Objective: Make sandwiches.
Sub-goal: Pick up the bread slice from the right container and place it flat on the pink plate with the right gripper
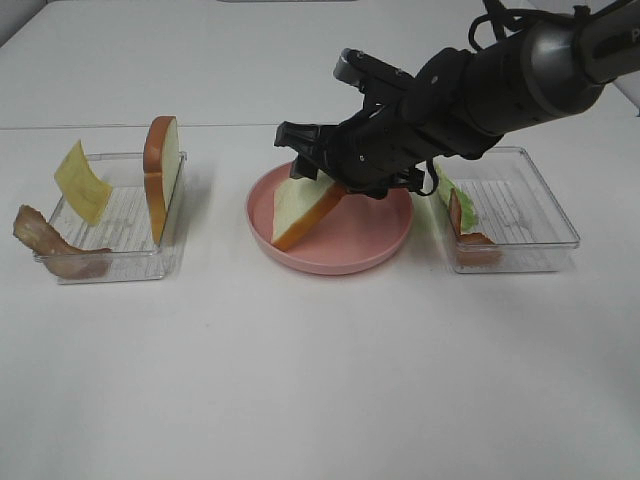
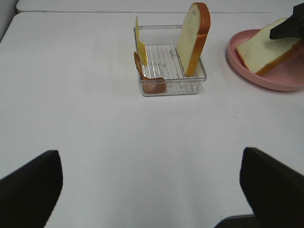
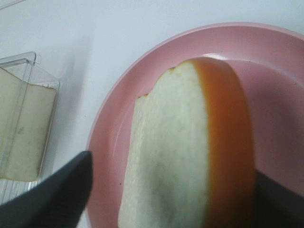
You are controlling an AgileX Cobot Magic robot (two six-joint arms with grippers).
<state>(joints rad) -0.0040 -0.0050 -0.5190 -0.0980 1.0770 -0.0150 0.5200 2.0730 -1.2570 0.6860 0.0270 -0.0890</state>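
Observation:
A white bread slice (image 1: 300,210) with orange-brown crust leans tilted in the pink plate (image 1: 350,250). My right gripper (image 1: 318,165) hangs over its raised end. In the right wrist view the bread slice (image 3: 180,152) lies between my fingers. One finger (image 3: 71,185) stands apart from it with plate showing between, so the right gripper (image 3: 173,166) is open. Another bread slice (image 1: 162,175) stands upright in the left tray (image 1: 120,265), with a yellow cheese square (image 1: 82,182) and a bacon strip (image 1: 45,240). My left gripper (image 2: 152,190) is open over bare table, holding nothing.
The right clear tray (image 1: 540,230) holds green lettuce (image 1: 455,200) and a bacon strip (image 1: 475,240), close under my right arm. The left wrist view shows the left tray (image 2: 173,88) and the pink plate (image 2: 285,80) further off across white tabletop.

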